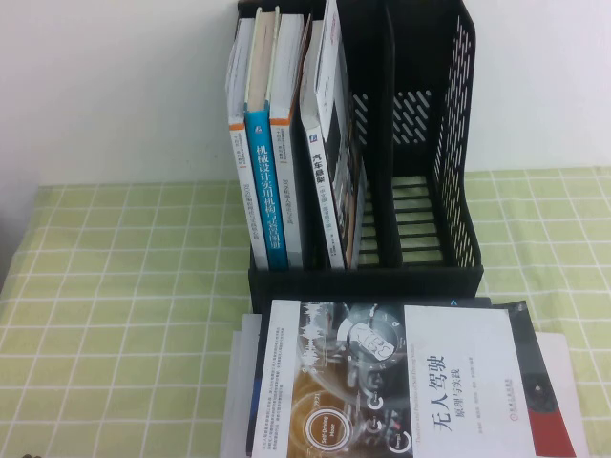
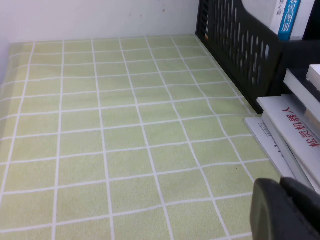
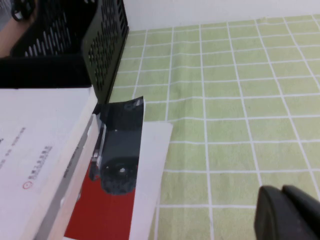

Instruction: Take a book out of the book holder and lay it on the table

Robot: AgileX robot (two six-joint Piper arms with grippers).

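a book (image 1: 420,382) is laid flat at lower centre, before the holder (image 1: 382,143); four remain shelved. the right gripper (image 3: 290,212) is closed, empty; the left gripper (image 2: 287,210) is too.

Matte black, rounded fingers of the left gripper (image 2: 287,210) and right gripper (image 3: 287,212), each pair pressed together with only a thin seam between the jaws

left gripper (image 2: 287,210): dark tips at its wrist view's lower right
right gripper (image 3: 290,212): closed, empty, lower right
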